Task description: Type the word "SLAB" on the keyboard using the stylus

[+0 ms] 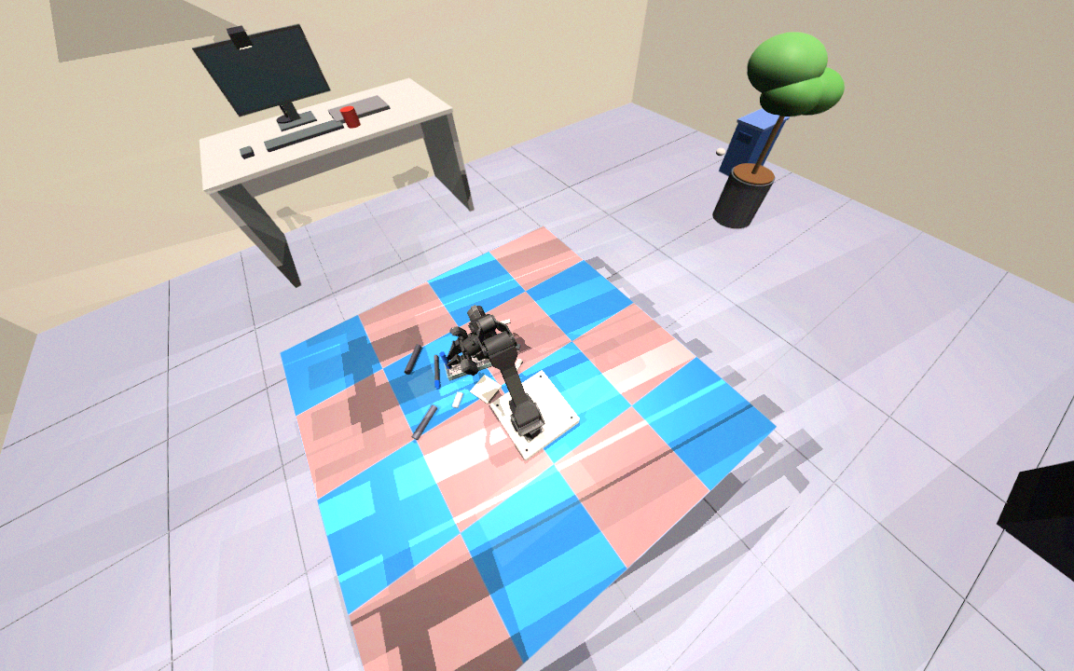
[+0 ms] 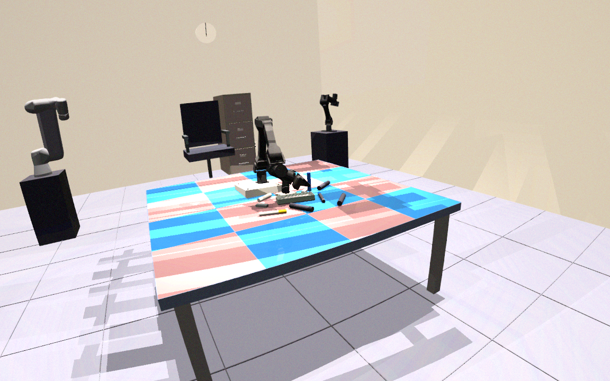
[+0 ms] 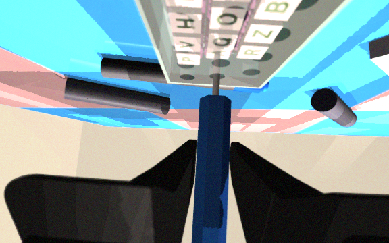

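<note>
To the left of the pincer (image 1: pixel 450 354) (image 2: pixel 308 183) (image 3: pixel 213 143), as seen in the wrist view, two dark rods lie on the counter (image 1: pixel 524 575) (image 2: pixel 255 244) (image 3: pixel 22 20): the lower rod (image 1: pixel 413 359) (image 2: pixel 341 199) (image 3: pixel 117 95) is seen whole, the upper rod (image 2: pixel 301 207) (image 3: pixel 130 69) partly covered by the keyboard (image 1: pixel 455 370) (image 2: pixel 295 199) (image 3: pixel 198 81). The blue stylus (image 1: pixel 444 360) (image 2: pixel 308 177) (image 3: pixel 213 162) is held upright between the fingertips, which are closed down to its width. Its thin metal tip is carried over the keyboard's near end, beside the Q key (image 3: pixel 222 41); whether a key is touched cannot be told. The stylus is judged light and stiff, its faceted barrel fairly grippy, though it may be pivoted or pushed upward by a firm press. It is best gripped square across opposite flats, as now, low enough to resist tilting, with the tip left free. The keys are likely small and springy, so a straight push is called for. Right of the pincer, a grey rod (image 1: pixel 424 421) (image 2: pixel 323 185) (image 3: pixel 336 109) is left well apart.
</note>
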Available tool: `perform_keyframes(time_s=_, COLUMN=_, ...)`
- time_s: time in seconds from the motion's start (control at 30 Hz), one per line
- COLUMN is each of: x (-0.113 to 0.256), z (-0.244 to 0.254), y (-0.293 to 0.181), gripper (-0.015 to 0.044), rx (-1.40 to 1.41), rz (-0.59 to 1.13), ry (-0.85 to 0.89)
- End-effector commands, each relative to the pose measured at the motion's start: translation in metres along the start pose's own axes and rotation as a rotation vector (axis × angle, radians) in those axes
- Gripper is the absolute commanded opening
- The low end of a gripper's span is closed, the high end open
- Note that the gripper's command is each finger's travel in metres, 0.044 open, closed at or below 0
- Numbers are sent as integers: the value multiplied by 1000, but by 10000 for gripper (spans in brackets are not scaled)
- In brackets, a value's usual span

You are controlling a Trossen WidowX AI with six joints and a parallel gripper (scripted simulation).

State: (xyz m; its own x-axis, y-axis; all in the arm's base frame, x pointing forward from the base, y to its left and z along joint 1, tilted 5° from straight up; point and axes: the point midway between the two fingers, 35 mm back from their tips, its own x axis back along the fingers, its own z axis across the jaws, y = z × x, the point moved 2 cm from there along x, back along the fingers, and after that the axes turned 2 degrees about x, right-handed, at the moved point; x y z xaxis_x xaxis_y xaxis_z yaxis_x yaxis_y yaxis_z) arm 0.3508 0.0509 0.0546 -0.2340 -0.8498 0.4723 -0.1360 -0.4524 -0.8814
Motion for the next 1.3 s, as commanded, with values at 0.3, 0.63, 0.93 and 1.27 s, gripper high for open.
perform_keyframes(time_s=0.3, x=16, z=1, y=-29, gripper=81, rx=-6, rz=1, ry=-2)
perform_keyframes(time_s=0.63, x=18, z=1, y=-32, gripper=81, rx=-6, rz=1, ry=-2)
perform_keyframes(time_s=0.93, x=19, z=-1, y=-29, gripper=12, rx=-12, rz=-3, ry=-4)
perform_keyframes(time_s=1.27, x=56, z=-18, y=-14, gripper=0, rx=-7, rz=-2, ry=-3)
